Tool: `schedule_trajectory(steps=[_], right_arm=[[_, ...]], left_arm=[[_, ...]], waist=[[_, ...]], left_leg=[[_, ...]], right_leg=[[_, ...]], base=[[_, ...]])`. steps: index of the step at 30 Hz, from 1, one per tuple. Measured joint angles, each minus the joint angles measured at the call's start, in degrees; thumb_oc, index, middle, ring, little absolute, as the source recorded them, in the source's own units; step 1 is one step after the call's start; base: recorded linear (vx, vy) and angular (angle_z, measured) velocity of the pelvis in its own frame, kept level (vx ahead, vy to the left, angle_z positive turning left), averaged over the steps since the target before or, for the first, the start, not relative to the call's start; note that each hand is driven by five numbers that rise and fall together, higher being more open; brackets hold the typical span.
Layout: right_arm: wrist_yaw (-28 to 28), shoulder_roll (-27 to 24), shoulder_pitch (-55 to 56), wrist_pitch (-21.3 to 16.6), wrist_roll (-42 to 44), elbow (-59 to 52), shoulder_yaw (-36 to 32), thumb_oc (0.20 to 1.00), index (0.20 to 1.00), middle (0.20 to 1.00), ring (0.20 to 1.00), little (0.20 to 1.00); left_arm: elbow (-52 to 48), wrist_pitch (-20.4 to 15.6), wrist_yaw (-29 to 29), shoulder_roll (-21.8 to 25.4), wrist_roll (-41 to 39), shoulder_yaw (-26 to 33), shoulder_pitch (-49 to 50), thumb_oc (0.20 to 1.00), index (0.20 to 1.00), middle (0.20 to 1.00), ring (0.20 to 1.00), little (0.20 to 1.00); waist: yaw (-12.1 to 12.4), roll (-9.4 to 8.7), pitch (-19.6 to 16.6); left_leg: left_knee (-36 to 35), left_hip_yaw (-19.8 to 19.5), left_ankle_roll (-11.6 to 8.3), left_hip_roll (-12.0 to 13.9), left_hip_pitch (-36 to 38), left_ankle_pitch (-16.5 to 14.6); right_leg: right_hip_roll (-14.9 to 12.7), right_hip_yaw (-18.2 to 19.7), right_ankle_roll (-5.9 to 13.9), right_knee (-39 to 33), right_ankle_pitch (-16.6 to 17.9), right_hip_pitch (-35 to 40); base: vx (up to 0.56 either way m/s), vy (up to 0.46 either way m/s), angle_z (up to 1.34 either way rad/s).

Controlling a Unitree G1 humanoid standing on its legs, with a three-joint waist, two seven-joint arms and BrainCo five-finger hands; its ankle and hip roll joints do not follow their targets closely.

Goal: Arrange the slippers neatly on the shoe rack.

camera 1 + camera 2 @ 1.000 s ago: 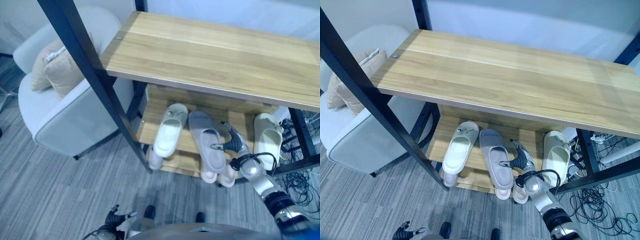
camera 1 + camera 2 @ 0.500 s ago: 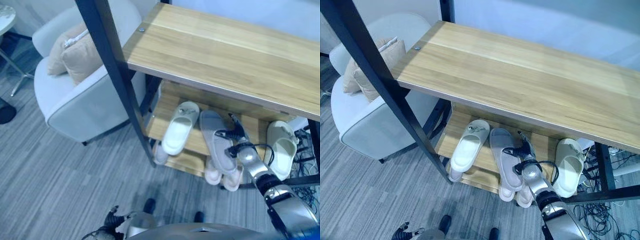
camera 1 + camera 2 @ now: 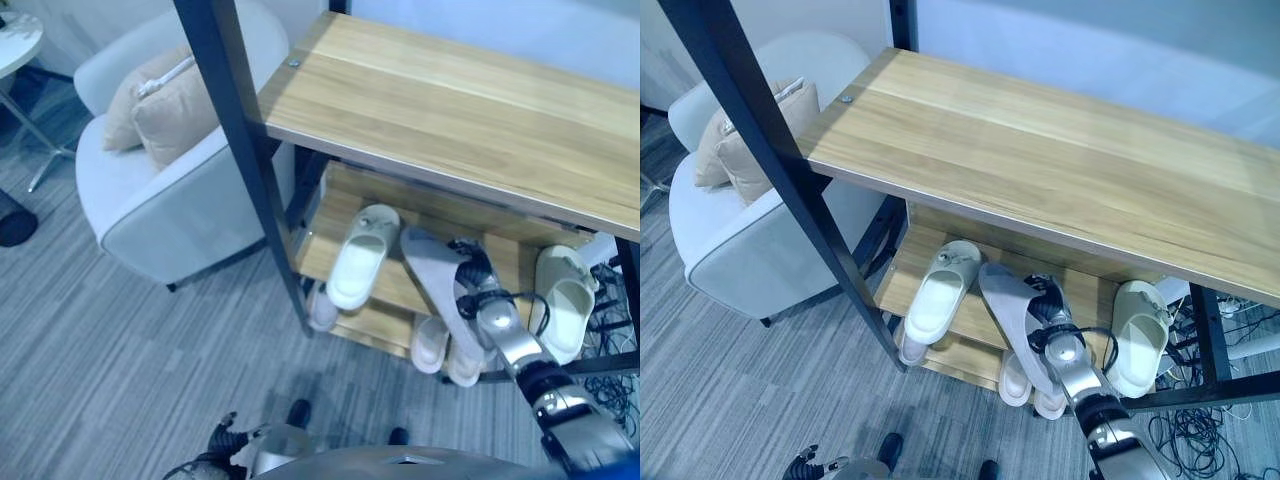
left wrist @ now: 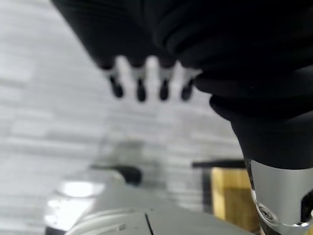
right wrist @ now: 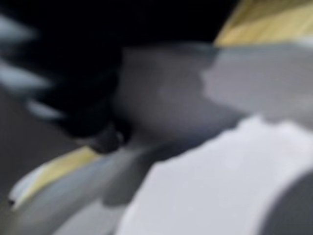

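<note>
Your right hand (image 3: 478, 290) is curled round the grey slipper (image 3: 432, 280) on the shoe rack's (image 3: 430, 120) middle shelf, tipping it on edge, likely to square it beside the cream slipper (image 3: 358, 255); left hand (image 4: 146, 83) hangs relaxed.

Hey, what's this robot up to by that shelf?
It is tidying slippers on a wooden shoe rack. Its right hand is gripping a grey slipper on the middle shelf, tipped up on its side between a white slipper and another white one. The left hand hangs idle over the floor.
</note>
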Motion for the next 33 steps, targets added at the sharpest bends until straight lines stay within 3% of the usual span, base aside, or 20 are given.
schedule_trajectory(steps=[8,11,18,23,25,27,28,29,30,31,32,33], right_arm=[[1.31,-0.18,17.20,-1.50,-1.60,-22.70,-2.45,0.200,0.200,0.200,0.200,0.200],[3.27,1.01,23.90,-2.00,-1.85,-28.71,-4.37,0.200,0.200,0.200,0.200,0.200],[8.54,-4.42,29.71,-4.80,-4.04,-34.43,-1.79,0.200,0.200,0.200,0.200,0.200],[9.07,-6.01,31.39,-5.83,-5.96,-33.43,-1.75,0.200,0.200,0.200,0.200,0.200],[8.52,-7.42,31.58,-6.41,-5.84,-32.04,-2.87,0.200,0.200,0.200,0.200,0.200],[8.54,-9.75,32.69,-6.40,-5.81,-32.12,-4.63,0.200,0.200,0.200,0.200,0.200],[8.59,-10.71,31.82,-6.31,-5.86,-32.10,-5.03,0.200,0.200,0.200,0.200,0.200],[8.42,-11.56,29.97,-6.42,-5.88,-33.28,-5.21,0.200,0.200,0.200,0.200,0.200],[8.20,-11.68,27.33,-6.46,-5.89,-34.87,-4.95,0.200,0.200,0.200,0.200,0.200],[7.90,-12.38,26.27,-6.47,-5.91,-35.92,-4.54,0.200,0.200,0.200,0.200,0.200],[7.85,-12.64,24.67,-6.51,-5.94,-36.10,-3.73,0.200,0.200,0.200,0.200,0.200],[7.94,-12.74,23.54,-6.51,-5.96,-36.59,-3.23,0.200,0.200,0.200,0.200,0.200]], left_arm=[[-0.45,0.01,-0.07,-2.03,1.11,2.14,-0.19,1.000,1.000,1.000,1.000,1.000],[-2.32,0.05,-0.05,-2.16,0.96,3.25,-0.09,1.000,1.000,1.000,1.000,1.000],[-4.99,-1.45,0.19,-2.07,-8.41,10.08,1.35,1.000,1.000,1.000,1.000,1.000],[-14.11,-4.33,1.42,-1.61,-17.15,11.15,1.45,1.000,1.000,1.000,1.000,1.000],[-20.71,-5.50,2.74,-1.29,-18.72,10.29,0.14,1.000,1.000,1.000,1.000,1.000],[-25.74,-6.46,3.70,-1.12,-19.78,7.94,-3.14,1.000,1.000,1.000,1.000,1.000],[-27.21,-7.78,3.88,-0.75,-20.68,7.57,-4.55,1.000,1.000,1.000,1.000,1.000],[-27.17,-7.97,4.57,-0.18,-21.77,7.95,-5.32,1.000,1.000,1.000,1.000,1.000],[-27.46,-7.98,5.06,0.36,-23.36,9.12,-6.02,1.000,1.000,1.000,1.000,1.000],[-28.45,-8.10,5.15,0.69,-24.15,9.59,-6.24,1.000,1.000,1.000,1.000,1.000],[-28.24,-8.29,5.10,1.15,-24.88,9.95,-6.95,1.000,1.000,1.000,1.000,1.000],[-28.38,-8.30,5.09,1.76,-25.65,10.08,-7.98,1.000,1.000,1.000,1.000,1.000]], waist=[[-3.87,2.11,-1.57],[-5.50,2.18,-1.87],[-7.26,1.29,-2.73],[-5.75,0.95,1.42],[-6.65,1.24,4.76],[-7.85,2.80,8.17],[-7.11,3.31,9.32],[-7.44,3.20,10.59],[-7.87,2.03,11.40],[-8.40,1.69,10.94],[-8.84,1.36,11.05],[-8.92,1.03,11.02]], left_leg=[[-0.30,1.68,0.01,0.43,1.29,-0.01],[-0.54,2.47,-0.01,0.64,1.61,0.00],[-0.19,5.08,-0.35,1.67,3.31,-0.45],[6.73,2.76,-1.77,2.77,0.56,-2.70],[14.01,-0.84,-2.87,2.42,-6.04,-3.52],[19.50,-0.46,-3.03,3.79,-12.55,-4.23],[23.98,2.64,-0.47,5.95,-16.55,-7.49],[28.88,4.06,-0.37,7.39,-19.41,-8.57],[37.35,3.64,-1.35,6.97,-23.26,-12.10],[42.71,3.16,-0.50,6.59,-26.85,-14.48],[46.96,3.24,-1.82,7.13,-29.43,-16.37],[49.93,3.12,-1.88,7.09,-31.97,-17.69]], right_leg=[[0.31,1.83,-0.01,0.02,0.01,0.21],[0.48,2.71,0.01,0.04,0.03,0.13],[1.37,5.76,0.15,0.01,0.49,0.05],[2.99,3.88,-0.36,0.10,0.25,1.83],[3.85,-0.59,-0.95,1.29,0.08,1.36],[4.52,-5.75,-2.29,6.00,-2.80,-1.40],[4.81,-6.38,-3.59,14.05,-6.20,-6.75],[4.35,-6.32,-3.89,23.14,-10.29,-10.90],[2.67,-5.44,-4.01,34.87,-16.40,-15.88],[1.79,-4.18,-4.36,40.52,-19.68,-19.60],[1.21,-3.85,-4.69,45.54,-22.06,-22.66],[1.03,-2.93,-4.35,48.97,-23.54,-25.39]], base=[[-0.04,-0.008,-0.11],[-0.04,-0.017,-0.12],[-0.05,-0.091,-0.23],[-0.16,-0.153,0.26],[-0.20,-0.111,1.07],[-0.14,0.002,1.37],[-0.13,0.022,0.74],[-0.12,0.070,0.28],[-0.10,0.077,0.10],[-0.10,0.091,0.00],[-0.08,0.073,-0.06],[-0.09,0.081,-0.10]])
